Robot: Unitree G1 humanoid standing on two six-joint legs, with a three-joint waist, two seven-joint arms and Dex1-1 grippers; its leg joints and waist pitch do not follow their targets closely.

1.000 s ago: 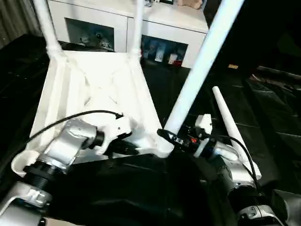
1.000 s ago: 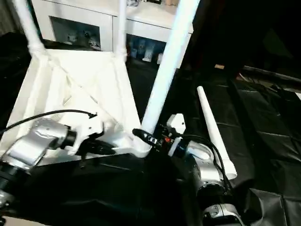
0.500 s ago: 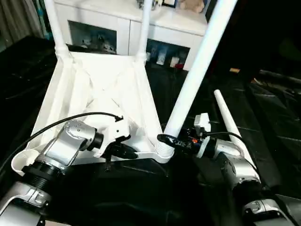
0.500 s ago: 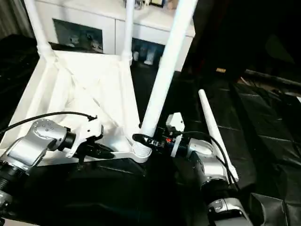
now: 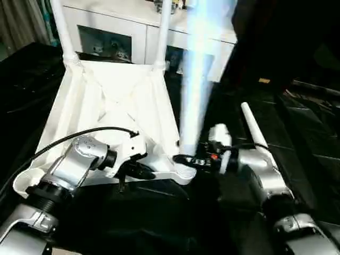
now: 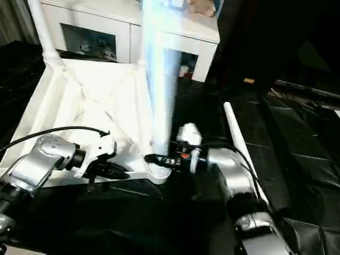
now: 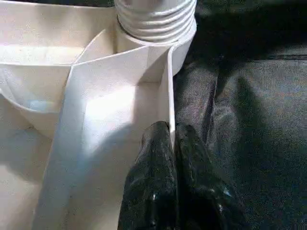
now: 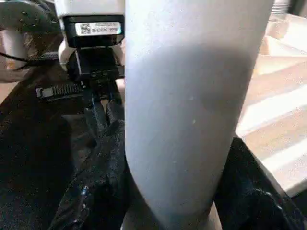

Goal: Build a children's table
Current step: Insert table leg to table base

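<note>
Black sheeting covers the work table (image 5: 297, 133), and behind it stands a white cabinet (image 5: 133, 21) with glass doors. I note the children's table (image 5: 114, 101) lying upside down on the sheeting, ribbed underside up, two legs already standing in its far corner sockets. My left gripper (image 7: 171, 143) is pinched nearly closed on the thin near rim of the tabletop, one finger each side of the wall, just short of the near corner socket (image 7: 156, 21). My right gripper (image 5: 186, 159) is closed around the base of the third leg (image 5: 196, 85), which rises steeply from that socket and reads as blurred, so I judge it to be in motion. The fourth leg (image 5: 254, 130) lies loose on the sheeting beside my right forearm. Step in hand, as I judge it: seating the third leg. To do it well I should keep the rim clamp firm so the top cannot skid, bring the leg square to the socket axis before turning or pressing, and avoid side load that could cross the ridged collar. From the left wrist view I get the ridged collar of the leg sitting in the socket and the exact line of the rim between my fingers; the head views do not resolve that. In the right wrist view, black fingers (image 8: 103, 158) flank the leg closely on both sides, with the left gripper beyond. Overall layout and the spare leg come from the head views.
</note>
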